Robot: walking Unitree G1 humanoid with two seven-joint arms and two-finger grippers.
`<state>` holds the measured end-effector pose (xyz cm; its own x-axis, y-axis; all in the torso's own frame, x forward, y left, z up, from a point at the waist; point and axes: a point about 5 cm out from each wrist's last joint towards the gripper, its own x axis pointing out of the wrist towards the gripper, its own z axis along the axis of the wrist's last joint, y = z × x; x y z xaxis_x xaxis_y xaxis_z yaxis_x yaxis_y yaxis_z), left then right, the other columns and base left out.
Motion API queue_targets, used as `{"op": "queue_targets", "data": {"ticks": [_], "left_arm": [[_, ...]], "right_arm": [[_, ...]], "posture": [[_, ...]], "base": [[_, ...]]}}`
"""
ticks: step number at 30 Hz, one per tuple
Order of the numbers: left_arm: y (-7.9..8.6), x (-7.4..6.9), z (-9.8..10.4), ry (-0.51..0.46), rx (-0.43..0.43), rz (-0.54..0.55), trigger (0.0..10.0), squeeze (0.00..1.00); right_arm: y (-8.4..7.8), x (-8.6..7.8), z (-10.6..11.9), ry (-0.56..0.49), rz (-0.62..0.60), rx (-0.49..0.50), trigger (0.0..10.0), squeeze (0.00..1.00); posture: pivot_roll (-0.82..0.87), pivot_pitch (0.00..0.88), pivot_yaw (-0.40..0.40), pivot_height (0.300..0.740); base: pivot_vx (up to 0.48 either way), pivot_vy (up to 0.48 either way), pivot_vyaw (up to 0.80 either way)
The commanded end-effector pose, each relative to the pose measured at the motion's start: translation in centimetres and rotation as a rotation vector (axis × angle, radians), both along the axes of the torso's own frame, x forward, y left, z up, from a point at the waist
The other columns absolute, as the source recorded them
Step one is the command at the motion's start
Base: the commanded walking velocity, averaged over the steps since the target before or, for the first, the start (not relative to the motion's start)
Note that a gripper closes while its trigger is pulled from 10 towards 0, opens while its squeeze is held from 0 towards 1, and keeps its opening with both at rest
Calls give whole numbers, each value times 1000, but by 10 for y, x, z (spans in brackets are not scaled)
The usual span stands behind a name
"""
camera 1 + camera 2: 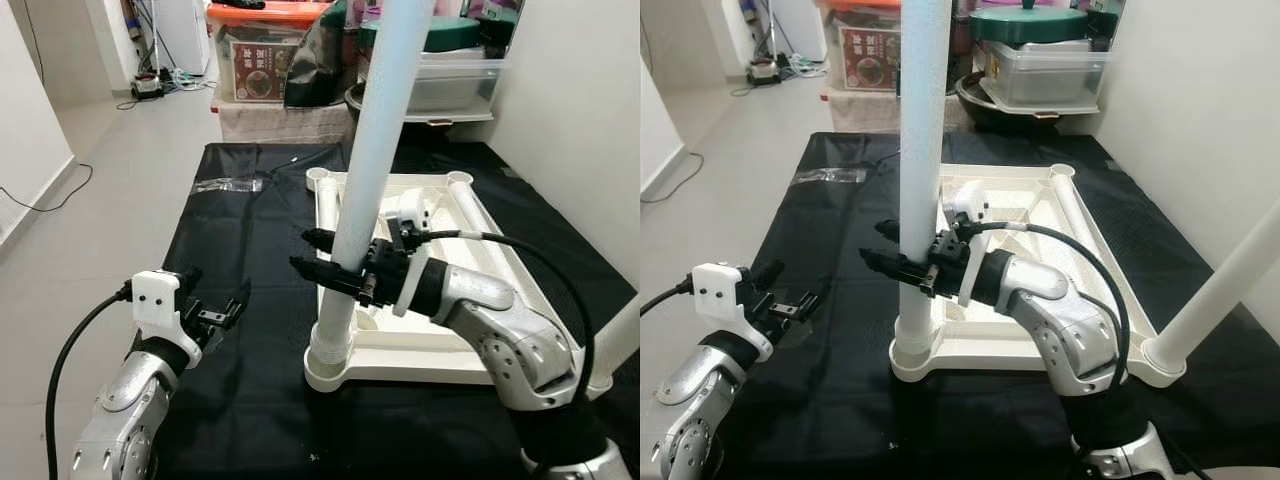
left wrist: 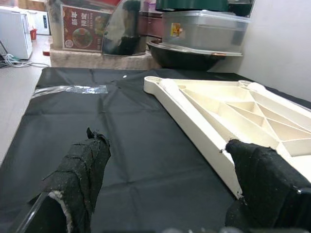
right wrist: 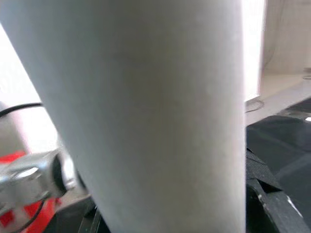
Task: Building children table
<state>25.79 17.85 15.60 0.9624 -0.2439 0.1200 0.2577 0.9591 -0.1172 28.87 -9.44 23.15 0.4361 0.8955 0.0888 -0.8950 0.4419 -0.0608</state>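
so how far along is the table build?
Done: one leg stands in the near right corner of the upturned tabletop. In hand: the right gripper is shut on a second leg, upright in the near left socket. Left: both far sockets are empty. The left gripper hovers open over the black cloth.

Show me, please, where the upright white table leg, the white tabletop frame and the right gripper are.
upright white table leg (image 1: 375,150), left eye view, middle of the tube.
white tabletop frame (image 1: 480,222), left eye view, right side rail.
right gripper (image 1: 318,257), left eye view, between its fingertips.
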Motion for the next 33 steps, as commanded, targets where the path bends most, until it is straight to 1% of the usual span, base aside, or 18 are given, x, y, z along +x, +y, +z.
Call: {"op": "queue_targets", "data": {"ticks": [1, 3, 10, 15, 16, 21, 22, 25, 28, 31, 33], "left_arm": [[-1, 0, 3, -11, -10, -7, 10000, 0], [0, 0, 3, -20, -13, -4, 10000, 0], [-3, -1, 4, -32, 12, -9, 10000, 0], [-4, 0, 4, -31, 9, -11, 10000, 0], [-6, 0, 4, -35, 36, -20, 10000, 0], [-7, 0, 5, -36, 50, -20, 10000, 0], [-8, 0, 5, -37, 71, -25, 10000, 0], [-9, 0, 4, -38, 94, -31, 10000, 0], [-9, 0, 4, -41, 83, -28, 10000, 0], [-8, 0, 5, -48, 40, -23, 10000, 0], [-9, 0, 5, -49, 34, -25, 10000, 0]], "right_arm": [[-1, 2, 4, -5, -15, 13, 10000, 0], [0, 2, 5, -3, -22, 20, 10000, 0], [1, 0, 4, -13, -3, 14, 10000, 0], [0, -1, 2, -15, 11, 0, 10000, 0], [0, -1, 2, -15, 15, -5, 10000, 0], [0, 1, 0, -10, 10, -9, 10000, 0], [1, 2, 0, -8, 5, -5, 10000, 0], [2, 4, 1, -7, -1, 2, 10000, 0], [2, 4, 1, -8, -3, 6, 10000, 0], [0, 5, 3, -10, 4, 3, 10000, 0], [-1, 6, 3, -10, 14, -6, 10000, 0]], "posture": [[22, 0, -59, 740], [22, 0, -59, 740], [19, 0, -59, 740], [19, 0, -61, 740], [19, 0, -62, 740], [21, 0, -64, 740], [22, 0, -66, 740], [22, 0, -66, 740], [21, 0, -64, 740], [18, 0, -64, 740], [18, 0, -66, 740]], "base": [[0, 480, -800], [0, 480, -800], [0, 0, 0], [0, 0, 0], [0, 0, 0], [0, 0, 0], [0, -465, 0], [0, -465, 0], [0, -463, 0], [0, 0, 0], [0, 0, 0]]}}
